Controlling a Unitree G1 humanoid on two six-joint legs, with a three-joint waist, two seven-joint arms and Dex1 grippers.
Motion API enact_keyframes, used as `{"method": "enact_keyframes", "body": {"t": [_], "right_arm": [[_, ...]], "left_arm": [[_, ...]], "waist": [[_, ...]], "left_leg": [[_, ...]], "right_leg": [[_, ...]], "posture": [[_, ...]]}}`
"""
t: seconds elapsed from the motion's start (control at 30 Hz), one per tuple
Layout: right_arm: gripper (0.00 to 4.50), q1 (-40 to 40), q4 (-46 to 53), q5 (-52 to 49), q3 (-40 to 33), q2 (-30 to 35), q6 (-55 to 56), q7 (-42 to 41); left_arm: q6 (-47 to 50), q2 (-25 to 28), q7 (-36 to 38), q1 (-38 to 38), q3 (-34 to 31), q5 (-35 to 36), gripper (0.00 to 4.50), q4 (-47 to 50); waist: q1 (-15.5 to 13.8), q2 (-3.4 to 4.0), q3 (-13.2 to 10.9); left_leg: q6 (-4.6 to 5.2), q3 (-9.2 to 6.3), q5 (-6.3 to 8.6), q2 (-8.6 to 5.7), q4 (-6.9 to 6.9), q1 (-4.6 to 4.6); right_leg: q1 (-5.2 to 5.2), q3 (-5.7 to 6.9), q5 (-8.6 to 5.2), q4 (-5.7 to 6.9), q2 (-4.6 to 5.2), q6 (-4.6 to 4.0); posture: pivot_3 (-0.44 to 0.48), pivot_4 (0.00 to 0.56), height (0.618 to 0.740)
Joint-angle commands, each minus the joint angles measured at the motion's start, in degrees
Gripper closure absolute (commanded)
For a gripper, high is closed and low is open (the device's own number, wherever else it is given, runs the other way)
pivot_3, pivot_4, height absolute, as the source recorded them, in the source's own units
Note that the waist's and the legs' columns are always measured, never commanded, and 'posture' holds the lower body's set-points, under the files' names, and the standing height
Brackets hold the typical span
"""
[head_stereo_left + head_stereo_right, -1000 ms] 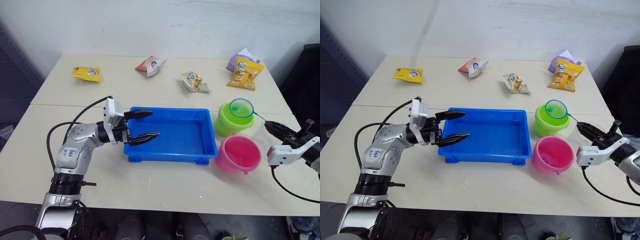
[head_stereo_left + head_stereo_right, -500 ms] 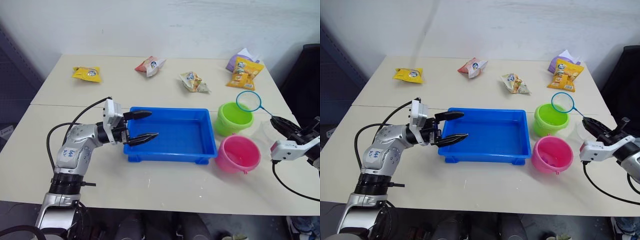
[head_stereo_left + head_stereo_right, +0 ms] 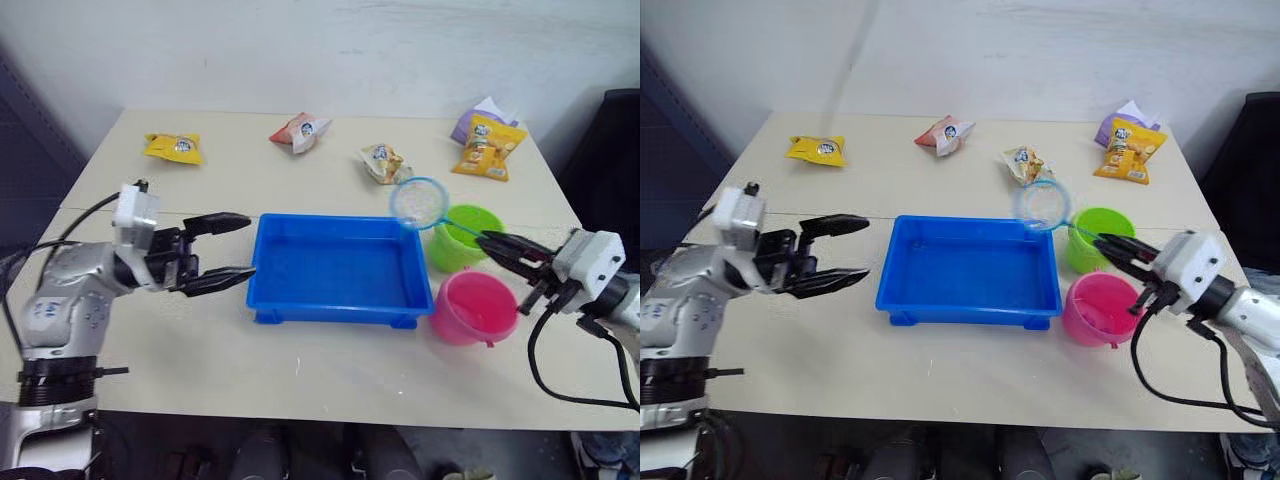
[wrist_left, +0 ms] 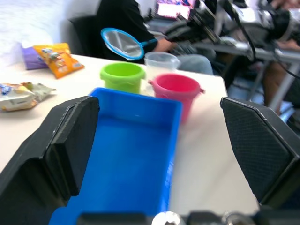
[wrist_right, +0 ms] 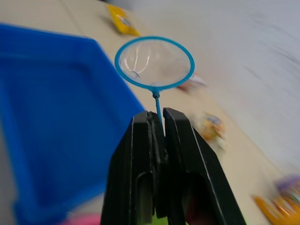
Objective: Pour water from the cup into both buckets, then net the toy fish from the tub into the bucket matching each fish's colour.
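The blue tub sits mid-table, its inside bare; the toy fish are out of view. My right gripper is shut on the net's thin handle. The blue-rimmed hoop of the net hangs in the air over the tub's far right corner. Just right of the tub stand the lime green bucket and, nearer me, the pink bucket. The clear cup stands behind the buckets in the left wrist view. My left gripper is open and empty, just left of the tub.
Snack bags lie along the table's far side: a yellow bag, a red-and-white bag, a pale bag, and an orange bag on a purple one. People and desks lie beyond the table's right end.
My right gripper has swung the net left, from beyond the green bucket to over the tub's far right corner. My left gripper has drawn back left, off the tub's left edge.
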State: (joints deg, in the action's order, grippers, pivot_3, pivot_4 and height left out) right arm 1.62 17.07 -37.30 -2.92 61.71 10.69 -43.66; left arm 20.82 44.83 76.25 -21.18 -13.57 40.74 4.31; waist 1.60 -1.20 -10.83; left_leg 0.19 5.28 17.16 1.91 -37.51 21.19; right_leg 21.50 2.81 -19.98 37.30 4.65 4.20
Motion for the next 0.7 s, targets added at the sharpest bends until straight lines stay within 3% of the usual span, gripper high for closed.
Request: {"method": "enact_keyframes", "body": {"t": [0.03,0.2,0.33,0.5,0.7], "right_arm": [[4.5,0.7,7.4,-1.9,6.0,-2.3,-7.7,-5.8],[4.5,0.5,8.9,0.6,14.8,-5.7,-13.8,-15.9],[4.5,2.7,3.3,8.6,21.8,-11.1,-14.2,-20.0],[4.5,5.4,-5.4,14.4,25.0,-20.7,-12.7,-19.6],[4.5,7.5,-15.3,23.2,26.4,-30.4,-6.4,-15.8]], "left_arm": [[-9.9,3.2,7.4,4.1,0.7,-5.6,0.04,0.0],[-9.7,4.9,10.5,11.8,-0.2,-3.2,0.04,5.6],[-7.6,6.6,10.9,19.0,-1.1,-1.9,0.04,10.2],[-4.8,7.7,8.6,23.6,-2.0,-1.2,0.04,13.7],[-2.7,8.2,6.1,23.4,-2.2,-1.4,0.04,14.7]], "waist": [[-0.1,-0.01,0.0],[-0.3,-0.04,0.0],[0.1,-0.07,0.0],[0.1,-0.08,0.0],[0.1,-0.07,0.0]], "left_leg": [[0.0,0.01,0.0,-0.01,0.02,0.01],[0.22,0.01,0.2,-0.1,0.05,0.11],[0.27,-0.01,0.24,-0.15,0.06,0.12],[0.23,-0.03,0.23,-0.14,0.13,0.07],[0.17,-0.02,0.2,-0.16,0.18,0.05]], "right_leg": [[0.01,0.01,-0.01,-0.03,0.01,-0.02],[0.06,0.03,-0.01,-0.2,0.2,-0.02],[0.01,0.06,-0.01,-0.31,0.28,-0.01],[0.03,0.12,-0.02,-0.24,0.28,-0.04],[0.06,0.14,-0.03,-0.19,0.28,-0.06]], "posture": [[0.0,0.15,0.738],[0.0,0.15,0.738],[0.0,0.15,0.738],[0.0,0.15,0.738],[0.0,0.15,0.738]]}}
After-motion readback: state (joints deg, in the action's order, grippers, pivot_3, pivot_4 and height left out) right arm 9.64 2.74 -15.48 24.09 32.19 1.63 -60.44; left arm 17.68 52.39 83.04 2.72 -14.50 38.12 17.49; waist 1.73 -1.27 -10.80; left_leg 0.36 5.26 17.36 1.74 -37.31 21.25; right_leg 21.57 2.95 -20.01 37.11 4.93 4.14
